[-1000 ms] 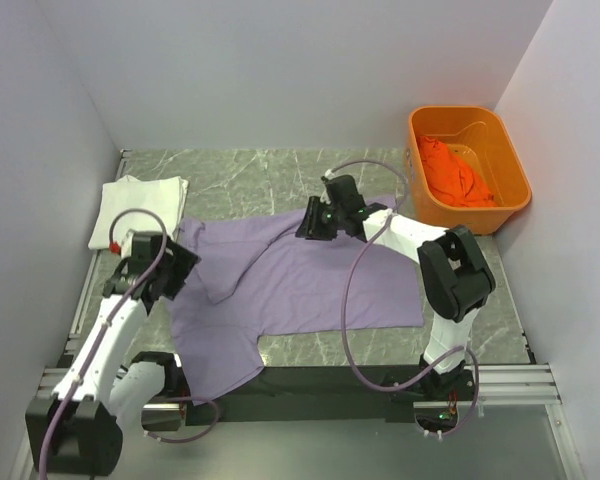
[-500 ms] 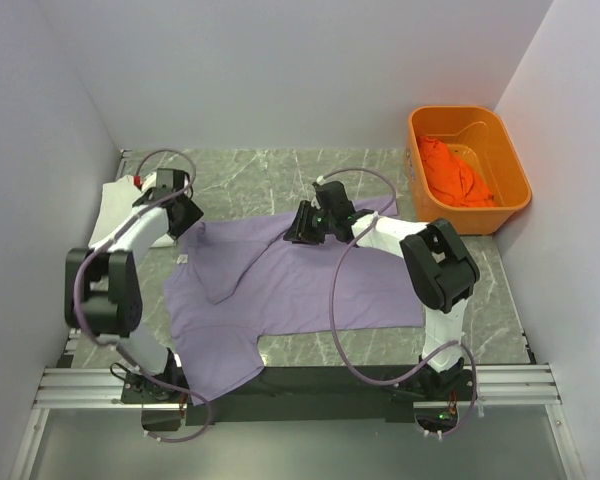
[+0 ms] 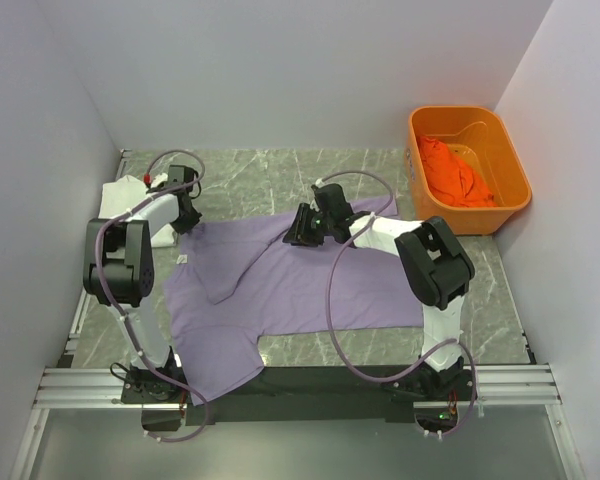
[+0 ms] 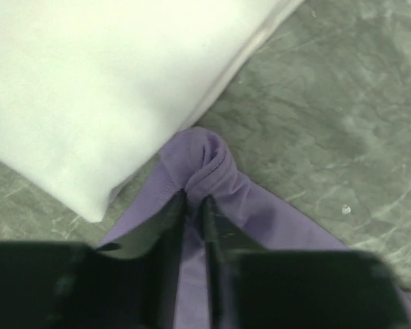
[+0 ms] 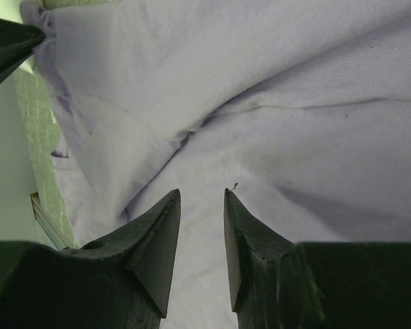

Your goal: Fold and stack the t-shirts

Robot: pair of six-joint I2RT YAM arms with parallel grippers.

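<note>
One detail, left wrist view only: left fingers pinch a bunched corner of lavender shirt, just beside folded white shirt; right fingers slightly spread. Lavender cloth creased.

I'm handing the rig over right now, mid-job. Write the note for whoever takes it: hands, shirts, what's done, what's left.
Left hand: shut, pinching a bunched corner of the lavender t-shirt, right beside the white t-shirt.
Right hand: open over the lavender t-shirt's far edge, gripping nothing.
Shirts: lavender spread mid-table, partly creased; white folded at far left; orange t-shirt crumpled in the tub, far right.
Done: white folded.
Left: fold lavender, stack it with white, then fetch, fold and stack orange.
</note>
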